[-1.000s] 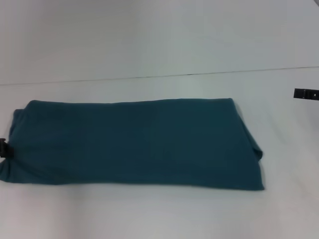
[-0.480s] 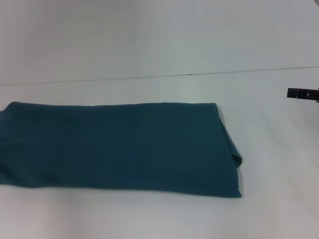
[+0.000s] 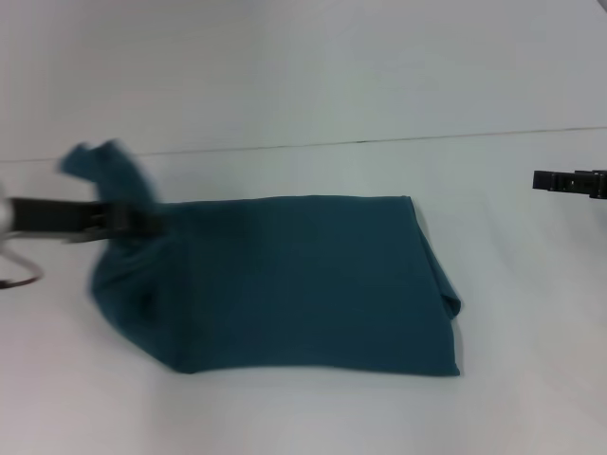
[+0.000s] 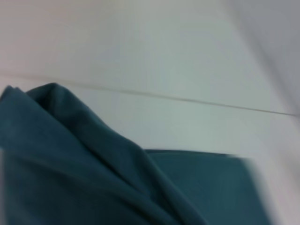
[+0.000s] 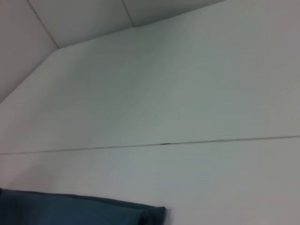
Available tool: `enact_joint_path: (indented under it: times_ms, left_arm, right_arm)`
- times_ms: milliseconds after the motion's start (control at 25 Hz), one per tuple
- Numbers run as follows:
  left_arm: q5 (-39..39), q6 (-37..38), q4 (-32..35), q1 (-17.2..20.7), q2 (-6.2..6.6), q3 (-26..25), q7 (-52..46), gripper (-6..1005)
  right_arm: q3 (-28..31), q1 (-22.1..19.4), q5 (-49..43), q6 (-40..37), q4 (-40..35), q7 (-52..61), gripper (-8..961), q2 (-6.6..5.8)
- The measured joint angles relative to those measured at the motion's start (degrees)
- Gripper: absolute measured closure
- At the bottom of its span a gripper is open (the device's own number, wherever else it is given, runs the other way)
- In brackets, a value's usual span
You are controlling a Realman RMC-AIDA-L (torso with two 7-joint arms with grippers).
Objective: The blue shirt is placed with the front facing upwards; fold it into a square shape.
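The left pincer (image 3: 128,220) grips the blue shirt (image 3: 313,284) by its raised end to fold it across; the right pincer (image 3: 569,181), empty, its opening unreadable, hangs clear above the desk (image 3: 303,417).

Even, diffuse, bright lighting is seen in all views, with no glare. Only a faint soft shadow is cast under the blue shirt (image 3: 303,284) toward 5 o'clock. Motion blur is shown at 9 o'clock in the head view, where the left gripper (image 3: 123,220) and raised cloth are smeared. The left wrist view is blurred in parts.
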Motion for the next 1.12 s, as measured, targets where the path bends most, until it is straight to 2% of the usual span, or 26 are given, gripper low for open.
enact_joint_path:
  times_ms: [160,240,360,520,600,680,720,840,1000,1120]
  left_arm:
    - [-8.6,1.7,0.0,-1.8,-2.37,5.1,1.5,902]
    - [-12.2,1.3,-0.5,-3.0,-3.98,7.7,2.2,900]
    - [-16.8,0.1,-3.2,-4.1,-4.99,11.4,3.6,895]
    - [-26.3,-5.8,-11.3,-5.1,-4.91,20.1,6.8,890]
    - [-30.5,-9.3,-15.4,-5.6,-5.08,22.3,9.2,887]
    - [-35.9,-12.5,-21.5,-6.7,-5.16,23.6,13.2,884]
    - [-41.2,-14.7,-28.5,-7.9,-5.2,24.0,18.5,883]
    - [-46.7,-15.4,-34.9,-8.9,-5.26,24.0,24.9,879]
    - [-51.5,-14.6,-39.8,-9.3,-5.29,25.4,30.7,873]
    - [-52.7,-14.2,-40.5,-8.7,-5.3,27.2,31.2,869]
  right_arm:
    - [0.0,0.2,0.3,-1.0,-0.2,-1.0,37,0.0]
    - [0.0,0.2,0.5,-1.6,-0.5,-1.2,38,-0.09]
    - [-0.1,0.3,0.6,-2.4,-0.6,-1.4,38,-0.3]
    - [-0.1,0.3,0.7,-2.9,-0.6,-1.8,38,-0.49]
    - [-0.1,0.3,0.8,-2.9,-0.6,-1.9,38,-0.5]
    - [-0.1,0.4,0.8,-2.9,-0.6,-2.1,38,-0.51]
    - [-0.1,0.5,0.8,-2.9,-0.6,-2.3,38,-0.5]
    - [-0.1,0.8,0.8,-3.0,-0.5,-2.6,38,-0.48]
    - [-0.6,1.0,0.8,-2.7,-0.2,-2.7,38,-0.39]
    - [-0.9,1.1,0.8,-2.3,-0.1,-2.8,38,-0.22]
